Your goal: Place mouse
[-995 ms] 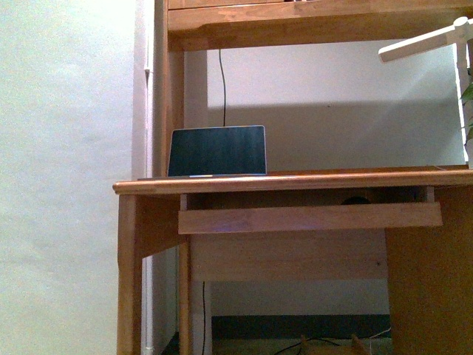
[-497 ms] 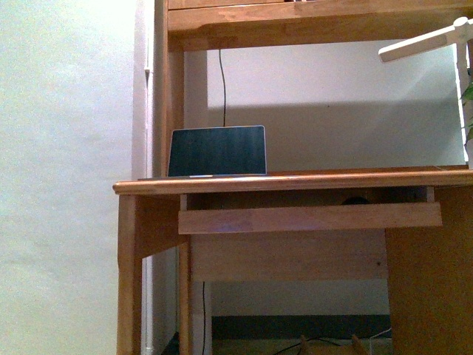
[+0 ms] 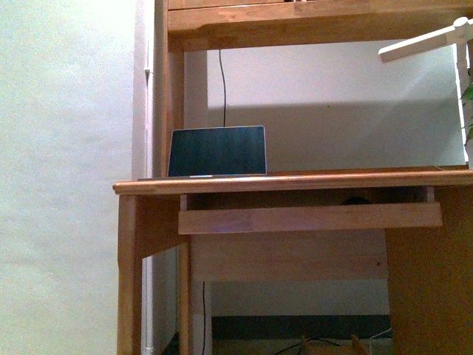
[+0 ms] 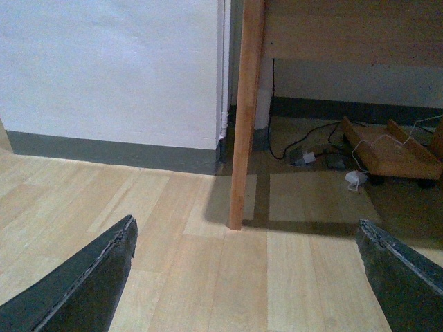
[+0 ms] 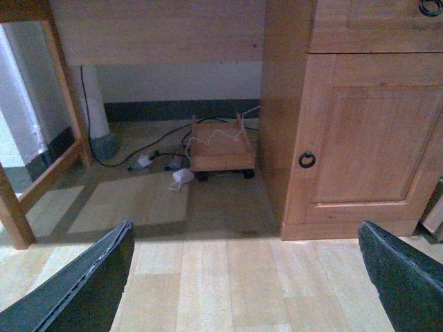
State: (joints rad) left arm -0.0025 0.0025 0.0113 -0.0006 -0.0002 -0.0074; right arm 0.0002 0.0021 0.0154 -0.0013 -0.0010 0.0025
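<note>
Grippers low over pale plank flooring (image 4: 208, 290): the jaws of the left gripper (image 4: 246, 223) and the right gripper (image 5: 246, 225) are spread wide on nothing, dark fingers (image 4: 83, 283) rough-edged. Beyond, a glossy wooden desk (image 3: 295, 180) is shown bearing a flat, dark-screened laptop (image 3: 216, 151); nothing has shifted over the last second, so placing is judged not begun. The mouse (image 3: 357, 200) is taken, doubtfully, to be the small dark dome above the pull-out shelf (image 3: 310, 217).

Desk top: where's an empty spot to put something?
Between the laptop and the lamp nothing sticks up above the desk top, so that stretch looks free; the surface is hidden. Cables and a wooden trolley crowd the floor underneath.
</note>
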